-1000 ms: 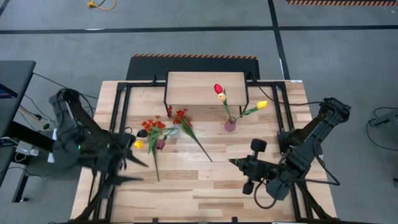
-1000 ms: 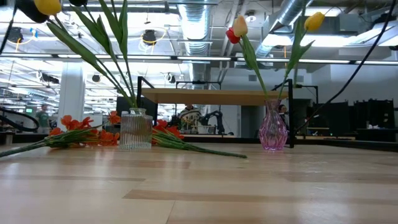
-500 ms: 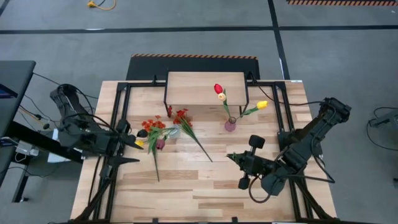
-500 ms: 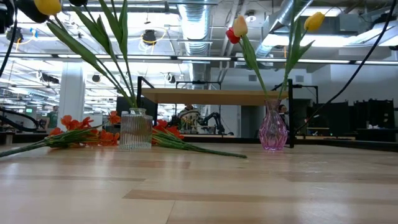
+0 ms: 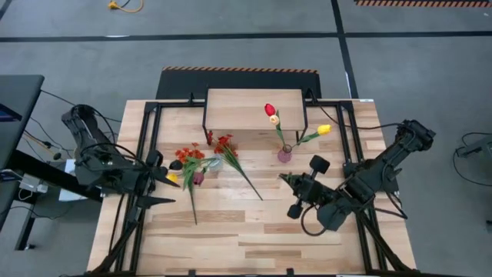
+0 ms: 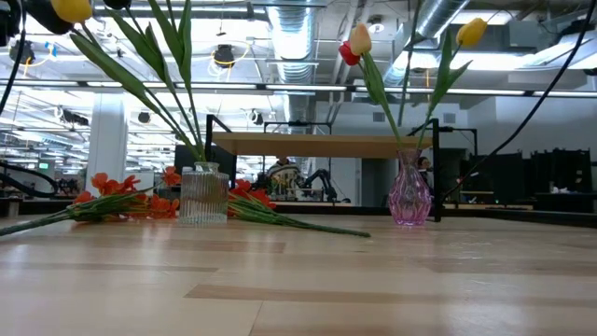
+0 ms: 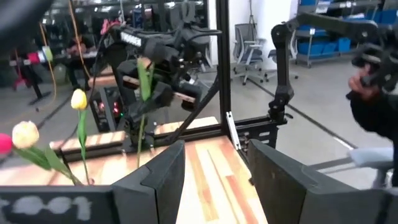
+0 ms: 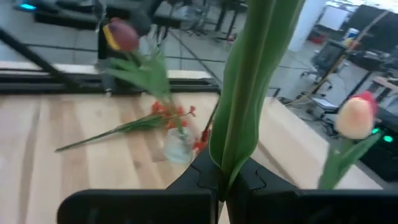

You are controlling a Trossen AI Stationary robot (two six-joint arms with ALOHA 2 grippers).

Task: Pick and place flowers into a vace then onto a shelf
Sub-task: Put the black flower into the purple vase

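My right gripper [image 5: 283,179] is shut on a green flower stem [image 8: 245,74], just on the near side of the pink vase [image 5: 284,155]. That vase holds a red tulip, a cream tulip and a yellow tulip [image 5: 324,129], and stands in front of the shelf [image 5: 254,108]. A clear vase [image 6: 203,194] holds leaning tulips, with orange blossom sprays [image 6: 117,201] lying on the table around it. My left gripper [image 5: 167,188] is open and empty, left of the clear vase. My right gripper pinches the green stem and its folded leaf [image 8: 231,146] between its two fingers. The fingers lie across the stem, which rises upright out of the wrist picture. The bloom is in view in the left wrist picture, and so is the stem's lower part.
Black frame rails [image 5: 146,154] run along the table's left and right sides. Open wood [image 5: 246,231] spreads across the near half of the table. The shelf top carries nothing.
My right gripper has carried the stem toward the table's far edge, closer to the pink vase, turning a little on the way. My left arm has swung toward the far edge and come to rest, still open.
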